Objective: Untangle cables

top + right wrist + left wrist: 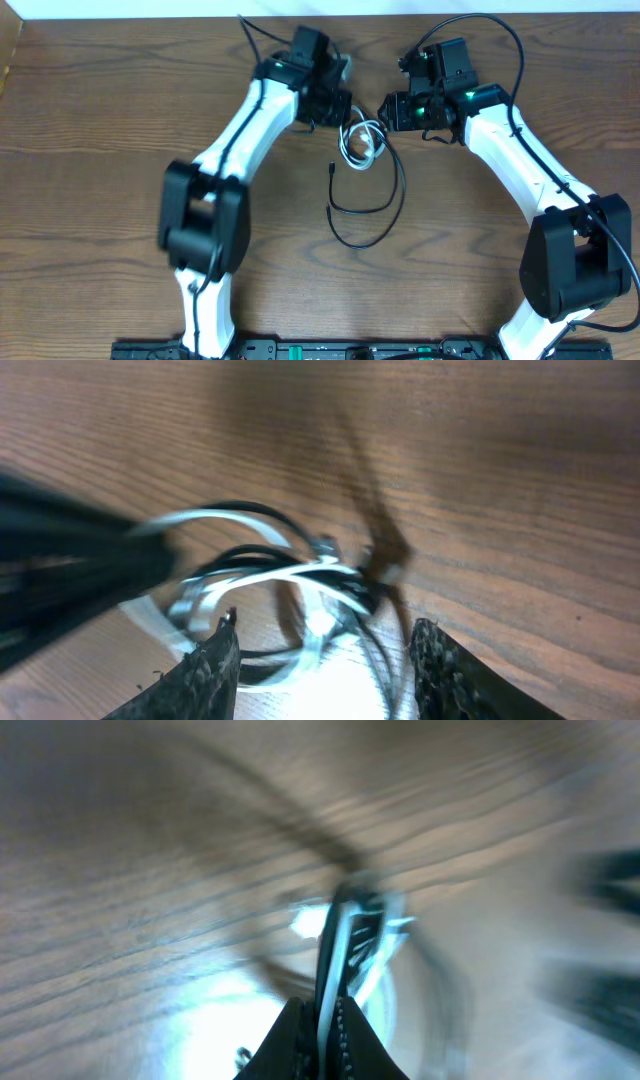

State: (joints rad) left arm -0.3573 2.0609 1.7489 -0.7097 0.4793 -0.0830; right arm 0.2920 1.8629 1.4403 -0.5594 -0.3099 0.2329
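The white cable (360,141) hangs coiled and tangled with the black cable (386,200) from my left gripper, above the table's far middle. The black one trails forward in a loop, and its plug end (332,167) is free. My left gripper (336,106) is at the tangle's left edge. The left wrist view shows it (325,1020) shut on a strand of the white cable (329,955), with a dark strand beside it. My right gripper (393,110) is at the tangle's right side. In its wrist view it (325,655) stands open, with the white cable (250,578) and black cable (245,552) just beyond its fingertips.
A brown wooden table (100,150) lies under everything. Thick black arm wires (500,30) arch over the right arm at the back. The left arm's dark gripper (60,565) shows blurred at the left of the right wrist view. The arms' base rail (320,350) runs along the front edge.
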